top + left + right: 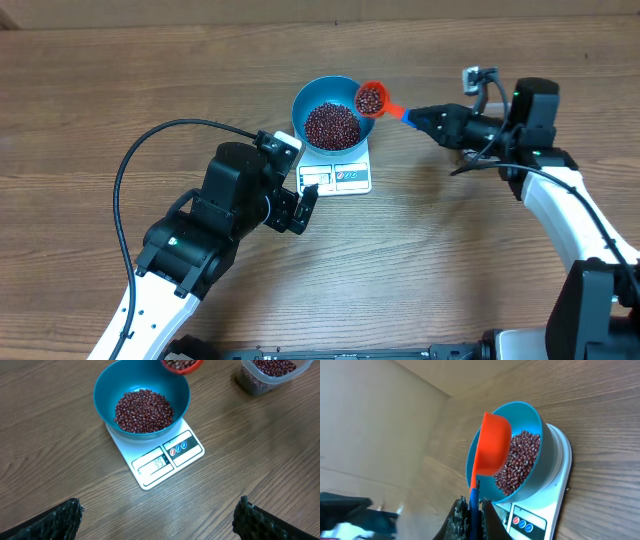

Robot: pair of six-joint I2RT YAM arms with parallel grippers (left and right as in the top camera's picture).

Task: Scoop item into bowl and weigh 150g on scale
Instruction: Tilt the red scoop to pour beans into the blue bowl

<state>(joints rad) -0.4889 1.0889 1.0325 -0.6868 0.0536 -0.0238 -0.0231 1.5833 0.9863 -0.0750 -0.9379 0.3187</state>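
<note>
Left gripper (160, 522) sits nearest the lens, fingers spread wide on nothing, only their dark tips showing at the 7 and 5 o'clock corners of the left wrist view, apart from the scale (194, 453). Right gripper (474, 510) is clamped tight on the blue handle of a loaded orange scoop (492, 445), held at the 2 o'clock rim of the bowl (107, 390) as seen overhead. Bowl stands on the scale and hides most of its platform, beans (144, 410) heaped inside; display digits are faint, possibly 39; a clear tub (270, 375) of more beans is cut off at 1 o'clock.
</note>
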